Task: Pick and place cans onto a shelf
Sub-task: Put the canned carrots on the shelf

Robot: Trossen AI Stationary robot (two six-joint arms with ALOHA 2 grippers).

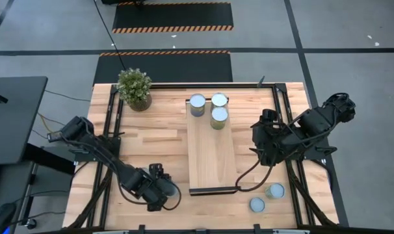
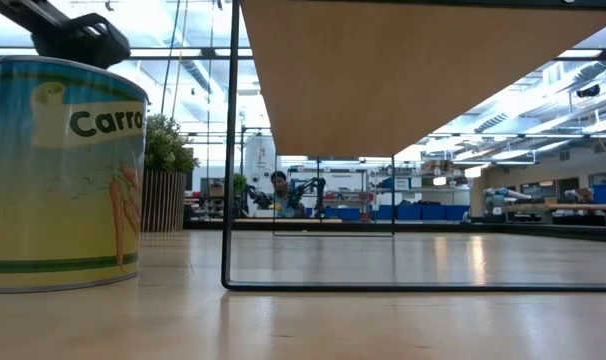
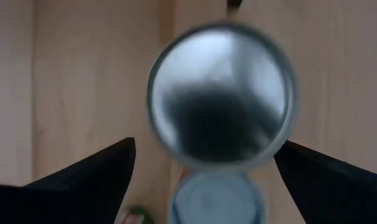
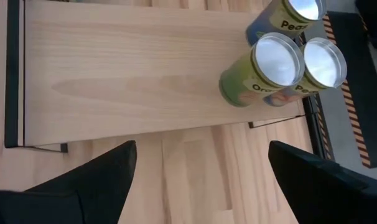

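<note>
The shelf [image 1: 212, 146] is a raised light-wood board in the middle of the table, and three cans [image 1: 211, 107] stand at its far end. In the right wrist view they are the three cans [image 4: 282, 59]. Two more cans [image 1: 275, 190] stand on the table near the front right. My left gripper [image 1: 166, 193] is at the front left, open, above a silver-topped can [image 3: 221, 99]; its fingers [image 3: 83, 180] stand on either side without touching it. A second can [image 3: 216, 199] stands just left of the first. The low view shows a carrot-label can [image 2: 63, 170] on the tabletop. My right gripper [image 4: 201, 180] hangs open and high, right of the shelf.
A potted green plant [image 1: 134, 88] stands at the table's far left. Black frame rails [image 1: 112, 130] run along both sides of the table. The shelf's thin black legs [image 2: 228, 150] rise from the tabletop. The shelf's near half [image 4: 145, 74] is bare wood.
</note>
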